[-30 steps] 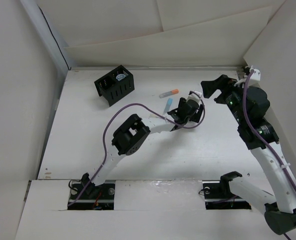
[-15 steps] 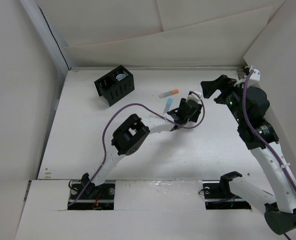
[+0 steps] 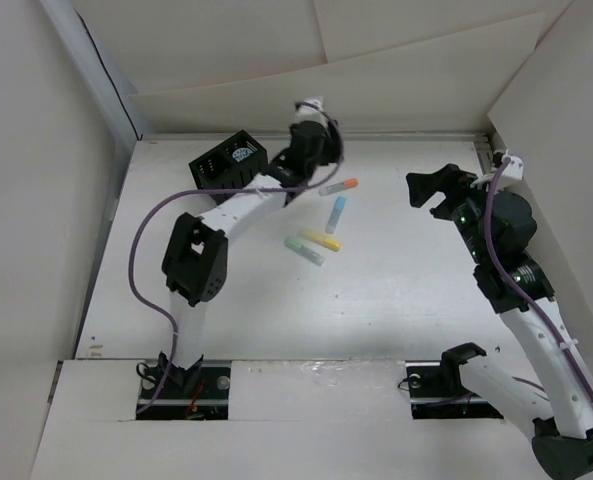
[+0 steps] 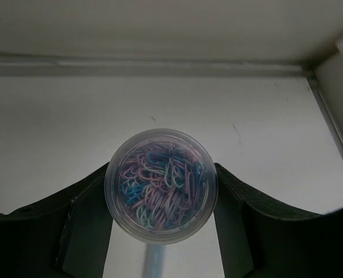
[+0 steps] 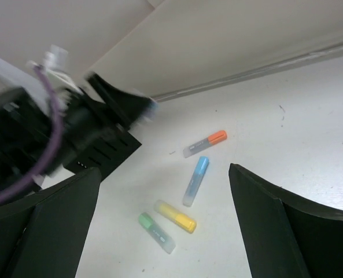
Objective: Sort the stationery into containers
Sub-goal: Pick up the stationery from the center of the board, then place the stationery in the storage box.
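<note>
My left gripper (image 3: 311, 118) is raised at the back wall, just right of the black slotted organiser (image 3: 228, 168). It is shut on a round clear tub of coloured paper clips (image 4: 161, 185). A round pale-bluish item (image 3: 242, 153) sits inside the organiser. Lying on the table are a grey stick with an orange tip (image 3: 338, 187), a light blue stick (image 3: 336, 213), a yellow stick (image 3: 320, 239) and a pale green stick (image 3: 304, 249). My right gripper (image 3: 431, 187) is open and empty, hovering right of the sticks.
In the right wrist view the orange-tipped (image 5: 204, 143), blue (image 5: 195, 180), yellow (image 5: 174, 216) and green (image 5: 156, 232) sticks lie between my open fingers, with the organiser (image 5: 104, 153) behind. White walls enclose the table at the back and on both sides.
My left arm has swung from mid-table to the back left beside the organiser, carrying the paper-clip tub. The yellow and green sticks are now uncovered. The right gripper shifted slightly.
</note>
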